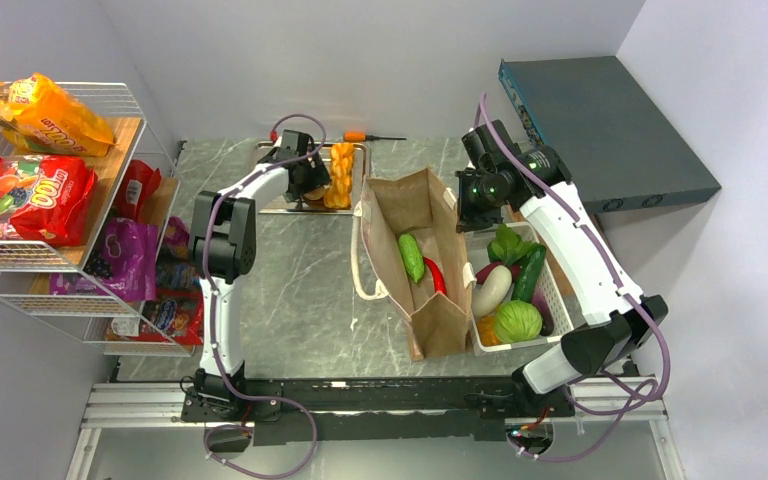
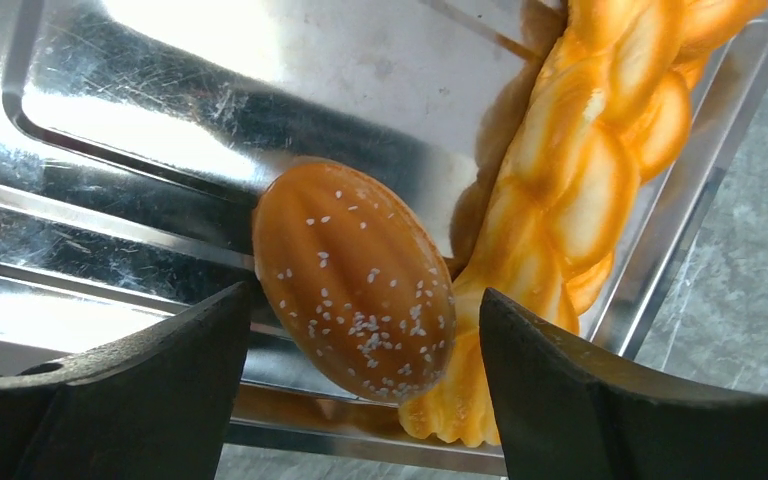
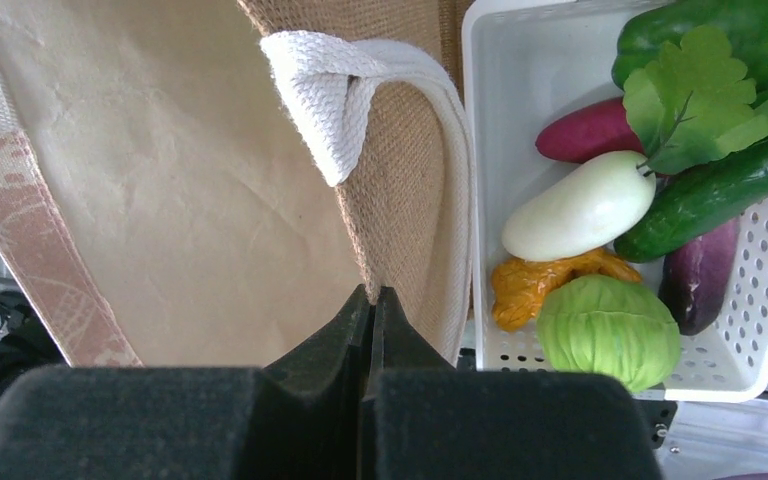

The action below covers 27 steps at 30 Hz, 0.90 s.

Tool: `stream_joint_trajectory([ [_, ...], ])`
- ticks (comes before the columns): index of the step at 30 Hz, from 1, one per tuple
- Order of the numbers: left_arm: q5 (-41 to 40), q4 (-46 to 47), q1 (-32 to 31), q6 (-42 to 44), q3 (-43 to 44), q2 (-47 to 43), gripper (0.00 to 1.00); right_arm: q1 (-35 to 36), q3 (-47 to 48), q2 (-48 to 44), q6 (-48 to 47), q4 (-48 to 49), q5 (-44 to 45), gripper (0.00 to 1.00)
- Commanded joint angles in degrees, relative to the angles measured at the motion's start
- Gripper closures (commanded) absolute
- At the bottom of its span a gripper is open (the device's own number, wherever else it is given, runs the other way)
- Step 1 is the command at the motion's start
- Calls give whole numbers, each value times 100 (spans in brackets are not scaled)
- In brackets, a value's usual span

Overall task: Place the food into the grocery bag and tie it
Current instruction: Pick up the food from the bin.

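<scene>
Left of the grocery bag [image 1: 430, 200], the left gripper [image 2: 365, 310] gapes wide astride a sesame bun [image 2: 350, 270]; right gripper [image 3: 372, 300] pinches the bag's rim, jaws closed; green vegetable [image 1: 411, 256] and chili [image 1: 435, 275] lie inside.

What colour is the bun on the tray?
Golden-brown bun, speckled with white sesame seeds. Clearest in left wrist view.

Grocery bag [image 3: 160, 200] matt; tray [image 2: 160, 100] shiny scratched metal.
</scene>
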Motion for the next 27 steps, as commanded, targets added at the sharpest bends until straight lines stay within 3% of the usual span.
stream_joint_trajectory([
  [1,133,300,18,-159,-49,16,18,-9,343,28,-306,-209,179,100],
  [9,303,610,27,53,-152,-68,39,-8,408,42,-368,-269,234,100],
  [27,425,380,61,303,56,-881,39,-13,297,112,-260,90,-110,100],
])
